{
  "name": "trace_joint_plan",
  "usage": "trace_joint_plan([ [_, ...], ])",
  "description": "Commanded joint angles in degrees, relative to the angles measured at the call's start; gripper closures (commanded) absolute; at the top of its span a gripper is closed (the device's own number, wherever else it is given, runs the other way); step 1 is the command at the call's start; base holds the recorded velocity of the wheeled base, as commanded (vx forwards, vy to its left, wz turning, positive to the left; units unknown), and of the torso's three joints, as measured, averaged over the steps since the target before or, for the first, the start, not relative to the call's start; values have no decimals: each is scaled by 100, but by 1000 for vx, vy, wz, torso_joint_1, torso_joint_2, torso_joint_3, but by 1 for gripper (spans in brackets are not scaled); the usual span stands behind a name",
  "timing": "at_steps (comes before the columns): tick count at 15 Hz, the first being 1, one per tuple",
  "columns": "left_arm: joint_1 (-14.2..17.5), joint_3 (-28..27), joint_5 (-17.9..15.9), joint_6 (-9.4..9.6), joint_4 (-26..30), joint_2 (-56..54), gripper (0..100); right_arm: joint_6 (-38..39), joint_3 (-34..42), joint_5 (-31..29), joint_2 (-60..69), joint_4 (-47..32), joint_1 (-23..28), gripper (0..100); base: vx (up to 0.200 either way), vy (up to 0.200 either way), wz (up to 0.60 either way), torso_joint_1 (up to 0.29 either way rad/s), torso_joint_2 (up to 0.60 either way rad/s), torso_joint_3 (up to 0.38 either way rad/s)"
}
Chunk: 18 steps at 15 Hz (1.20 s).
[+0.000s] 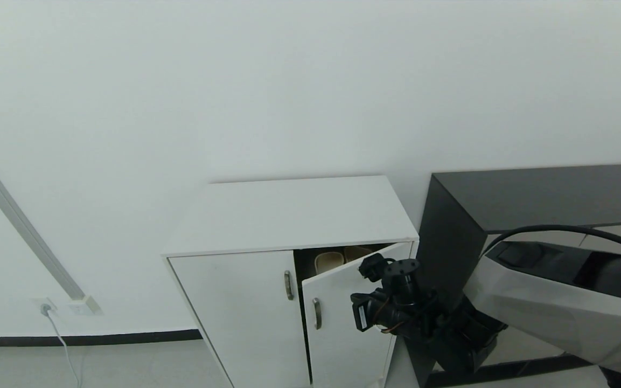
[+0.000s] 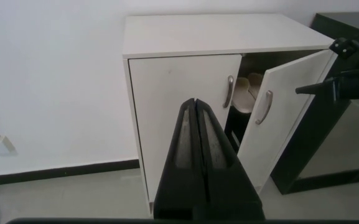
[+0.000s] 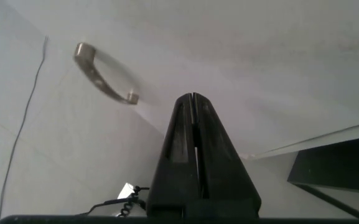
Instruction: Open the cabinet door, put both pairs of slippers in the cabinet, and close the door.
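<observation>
The white cabinet (image 1: pixel 288 215) stands against the wall with its left door (image 1: pixel 235 312) closed and its right door (image 1: pixel 348 334) ajar. Through the gap, beige slippers (image 1: pixel 327 262) rest on an inner shelf; the same slippers (image 2: pixel 246 93) appear in the left wrist view. My right gripper (image 1: pixel 360 317) is shut, its tip close against the outer face of the right door (image 3: pixel 260 62), a little way from the door handle (image 3: pixel 104 74). My left gripper (image 2: pixel 195 102) is shut and empty, held well back from the cabinet front (image 2: pixel 185 106).
A dark cabinet (image 1: pixel 531 194) stands directly to the right of the white one, close to the open door's swing. A wall socket with a cable (image 1: pixel 46 310) is low on the wall at the left. Bare floor (image 2: pixel 73 193) lies before the cabinet.
</observation>
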<state>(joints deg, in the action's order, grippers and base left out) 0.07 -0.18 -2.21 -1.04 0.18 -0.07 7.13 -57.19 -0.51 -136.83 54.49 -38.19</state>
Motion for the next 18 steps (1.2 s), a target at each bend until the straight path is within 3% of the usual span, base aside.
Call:
trace_joint_plan([
  [1, 1, 1, 1, -2, -1, 7, 100, -1, -152, -10, -239, -9, 49, 100, 0, 0, 0, 0, 0, 0],
  [18, 1, 1, 1, -2, -1, 7, 100, -1, -1541, -28, -652, -905, 330, 100, 0, 0, 0, 0, 0, 0],
])
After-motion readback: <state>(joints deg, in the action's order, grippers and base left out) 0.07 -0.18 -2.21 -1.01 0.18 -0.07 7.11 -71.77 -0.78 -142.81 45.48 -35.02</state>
